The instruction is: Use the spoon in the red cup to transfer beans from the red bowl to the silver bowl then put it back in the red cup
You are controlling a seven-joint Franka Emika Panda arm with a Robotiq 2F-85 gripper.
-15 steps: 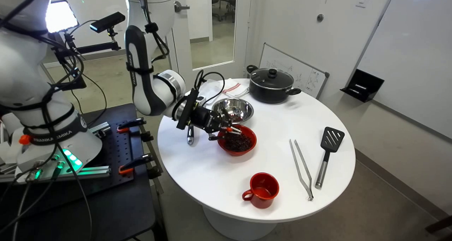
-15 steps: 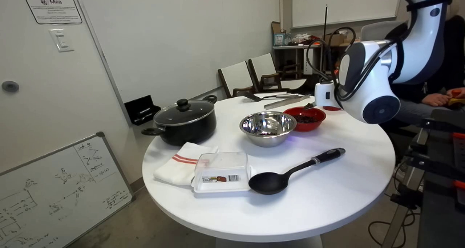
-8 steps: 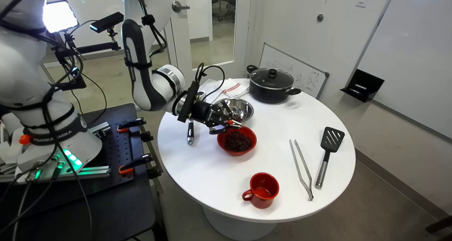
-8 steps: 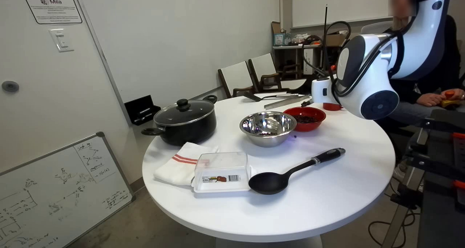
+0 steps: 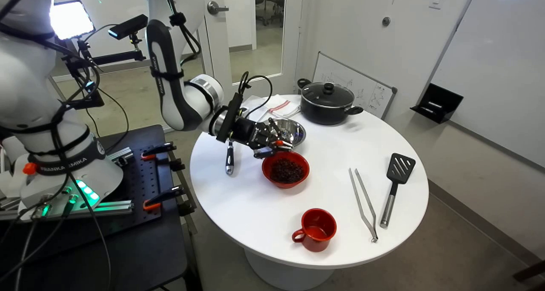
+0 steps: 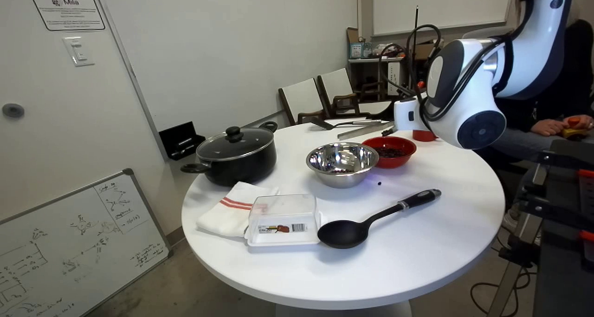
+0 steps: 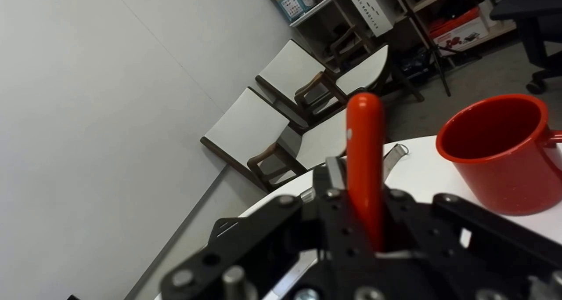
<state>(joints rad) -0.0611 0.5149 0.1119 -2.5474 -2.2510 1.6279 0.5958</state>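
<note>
The claw hangs over the rim of the red bowl, close to the silver bowl, its fingers pinching the red handle of the spoon. In the wrist view that handle sticks up between them; I can't make out the spoon's far end from here. Beans lie in a dark heap in the red bowl, and a few dark bits sit at the bottom of the silver one just beside it. A dark speck shows against the white worktop near the silver bowl. The red cup stands upright toward the edge, well apart from both bowls.

Around them I see a lidded black pot, a striped towel next to a clear plastic box, and a big black ladle just beside the box. Metal tongs and a slotted spatula lie near each other, away from the bowls.
</note>
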